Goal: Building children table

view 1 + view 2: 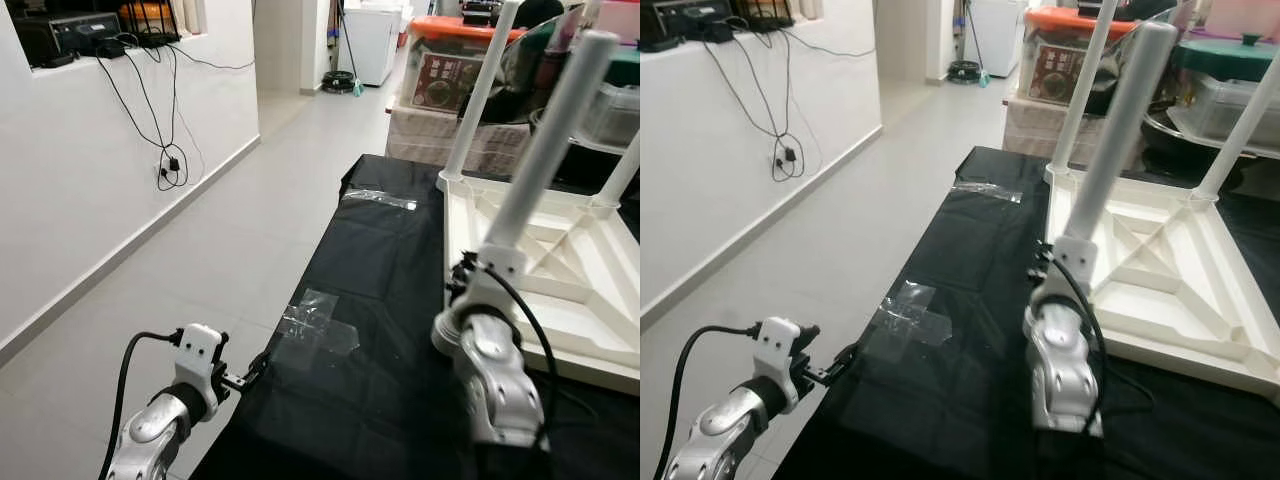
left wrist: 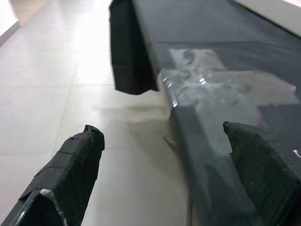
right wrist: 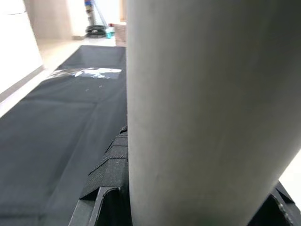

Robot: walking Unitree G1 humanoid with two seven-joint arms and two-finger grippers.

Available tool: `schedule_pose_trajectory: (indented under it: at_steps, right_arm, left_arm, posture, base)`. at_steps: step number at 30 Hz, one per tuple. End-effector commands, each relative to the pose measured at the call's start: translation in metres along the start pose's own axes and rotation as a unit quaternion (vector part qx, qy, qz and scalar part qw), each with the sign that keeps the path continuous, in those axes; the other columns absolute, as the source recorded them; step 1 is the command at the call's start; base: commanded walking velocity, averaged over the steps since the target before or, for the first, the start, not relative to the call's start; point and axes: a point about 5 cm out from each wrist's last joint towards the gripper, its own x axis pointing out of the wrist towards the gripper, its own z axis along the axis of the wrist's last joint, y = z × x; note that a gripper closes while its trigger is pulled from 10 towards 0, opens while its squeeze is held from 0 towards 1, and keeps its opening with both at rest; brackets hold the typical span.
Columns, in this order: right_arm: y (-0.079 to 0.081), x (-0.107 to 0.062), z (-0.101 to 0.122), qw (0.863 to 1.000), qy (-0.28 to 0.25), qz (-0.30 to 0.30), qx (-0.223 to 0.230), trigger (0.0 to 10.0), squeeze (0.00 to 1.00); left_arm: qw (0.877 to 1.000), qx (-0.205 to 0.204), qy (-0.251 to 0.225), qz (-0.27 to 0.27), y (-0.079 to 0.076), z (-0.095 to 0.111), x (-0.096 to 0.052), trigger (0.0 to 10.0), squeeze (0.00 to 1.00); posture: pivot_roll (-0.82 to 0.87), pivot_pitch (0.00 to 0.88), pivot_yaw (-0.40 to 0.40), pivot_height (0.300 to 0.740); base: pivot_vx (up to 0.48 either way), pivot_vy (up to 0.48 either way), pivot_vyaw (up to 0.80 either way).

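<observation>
Left eye view: the white tabletop (image 1: pixel 560 270) lies upside down on the right half of the desk (image 1: pixel 380 300), its ribbed underside up, its right part cut off by the frame edge. Three legs show on it: a near leg (image 1: pixel 545 150) that rises tilted toward the camera, a far leg (image 1: pixel 480 95) at the back left corner with its top cut off, and a right leg (image 1: pixel 622 170) of which little shows. The right gripper (image 3: pixel 127 188) is closed around the near leg low down, by its socket; in the right wrist view the leg hides most of the fingers, with black padding showing on either side of it. The silver right arm (image 1: pixel 495 375) covers the tabletop's near left corner. A black cloth (image 1: pixel 970 330) covers the desk, with two patches of clear tape (image 1: pixel 315 325) on it, one near the left edge and one farther back. The left gripper (image 2: pixel 160 165) hangs at the desk's near left edge, fingers spread wide with nothing between them: one finger over the tiled floor (image 1: pixel 200 260), the other over the cloth. Behind the desk, boxes and a plastic bin (image 1: pixel 1065 55) are stacked, partly hidden by the legs. Cables (image 1: pixel 165 130) hang down the wall on the left.
</observation>
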Motion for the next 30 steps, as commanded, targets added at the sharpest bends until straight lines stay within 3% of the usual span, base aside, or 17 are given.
schedule_pose_trajectory:
  at_steps: [1,3,4,6,7,8,9,11,12,13,17,18,19,24,28,29,30]
  right_arm:
    - [0.001,-0.005,-0.029,0.997,0.061,0.036,-0.031,10.0,0.0]
    - [0.004,-0.006,-0.018,0.998,0.025,0.054,-0.022,10.0,0.0]
    - [0.009,-0.004,-0.003,0.996,-0.004,0.087,0.017,10.0,1.0]
    - [0.009,-0.004,-0.003,0.996,-0.004,0.087,0.017,10.0,1.0]
    - [0.017,-0.001,0.015,0.986,-0.032,0.162,0.03,10.0,1.0]
    - [0.017,-0.001,0.015,0.986,-0.032,0.162,0.03,10.0,1.0]
    - [0.021,0.002,0.032,0.97,-0.052,0.234,0.038,10.0,0.0]
    - [0.017,0.01,0.06,0.934,-0.095,0.343,0.024,10.0,0.0]
    - [0.017,0.01,0.06,0.934,-0.095,0.343,0.024,10.0,0.0]
    - [0.006,0.023,0.071,0.918,-0.111,0.381,-0.013,10.0,0.0]
    - [-0.001,0.033,0.07,0.917,-0.104,0.383,-0.037,10.0,0.0]
    - [-0.001,0.037,0.066,0.914,-0.097,0.391,-0.044,3.0,0.0]
    - [0.0,0.037,0.06,0.907,-0.091,0.409,-0.047,0.0,0.0]
    - [0.006,0.027,0.044,0.884,-0.068,0.459,-0.054,0.0,0.0]
    - [0.01,0.019,0.033,0.877,-0.058,0.475,-0.044,0.0,0.0]
    - [0.011,0.023,0.024,0.911,-0.042,0.407,-0.045,0.0,0.0]
    - [0.011,0.023,0.024,0.911,-0.042,0.407,-0.045,0.0,0.0]
  left_arm:
    - [1.0,0.003,0.002,-0.007,0.0,0.001,0.002,10.0,0.0]
    - [1.0,0.004,0.002,-0.007,0.0,0.0,0.003,10.0,0.0]
    - [1.0,0.004,0.003,-0.008,0.0,0.0,0.003,10.0,0.0]
    - [1.0,0.004,0.003,-0.008,0.0,0.0,0.003,10.0,0.0]
    - [1.0,0.001,0.003,-0.011,-0.001,0.0,0.004,10.0,0.0]
    - [1.0,0.001,0.003,-0.011,-0.001,0.0,0.004,10.0,0.0]
    - [1.0,0.0,0.002,-0.014,-0.002,0.001,0.004,10.0,0.0]
    - [1.0,0.0,0.002,-0.016,-0.003,0.002,0.006,10.0,0.0]
    - [1.0,0.0,0.002,-0.016,-0.003,0.002,0.006,10.0,0.0]
    - [1.0,0.002,0.001,-0.017,-0.003,0.002,0.007,10.0,0.0]
    - [1.0,0.003,-0.001,-0.017,-0.002,0.003,0.008,10.0,0.0]
    - [1.0,0.003,-0.002,-0.015,-0.002,0.004,0.008,10.0,0.0]
    - [1.0,0.003,-0.003,-0.012,-0.001,0.004,0.006,10.0,0.0]
    - [1.0,0.002,0.001,-0.01,-0.001,0.001,0.002,10.0,0.0]
    - [1.0,0.003,0.002,-0.011,-0.001,0.0,0.001,10.0,0.0]
    - [1.0,0.003,0.002,-0.011,0.0,0.001,0.001,10.0,0.0]
    - [1.0,0.003,0.002,-0.011,0.0,0.001,0.001,10.0,0.0]
  posture:
    - [0.06,0.0,-0.059,0.74]
    - [0.06,0.0,-0.06,0.74]
    - [0.06,0.0,-0.053,0.74]
    - [0.06,0.0,-0.053,0.74]
    - [0.06,0.0,-0.054,0.74]
    - [0.06,0.0,-0.054,0.74]
    - [0.06,0.0,-0.051,0.74]
    - [0.05,0.0,-0.048,0.74]
    - [0.05,0.0,-0.048,0.74]
    - [0.06,0.0,-0.057,0.74]
    - [0.07,0.0,-0.065,0.74]
    - [0.07,0.0,-0.069,0.74]
    - [0.08,0.0,-0.071,0.74]
    - [0.08,0.0,-0.068,0.74]
    - [0.08,0.0,-0.065,0.74]
    - [0.08,0.0,-0.064,0.74]
    - [0.08,0.0,-0.064,0.74]
  base:
    - [0.0,0.0,0.0]
    - [0.0,0.0,0.0]
    - [0.0,0.0,0.0]
    - [0.0,0.0,0.0]
    - [0.0,0.0,0.0]
    - [0.0,0.0,0.0]
    - [0.0,0.0,0.0]
    - [0.0,0.0,0.0]
    - [0.0,0.0,0.0]
    - [0.0,0.0,0.0]
    - [0.0,0.0,0.0]
    - [0.0,0.0,0.0]
    - [0.0,0.0,0.0]
    - [0.0,0.0,0.0]
    - [0.0,0.0,0.0]
    - [0.0,0.0,0.0]
    - [0.0,0.0,0.0]
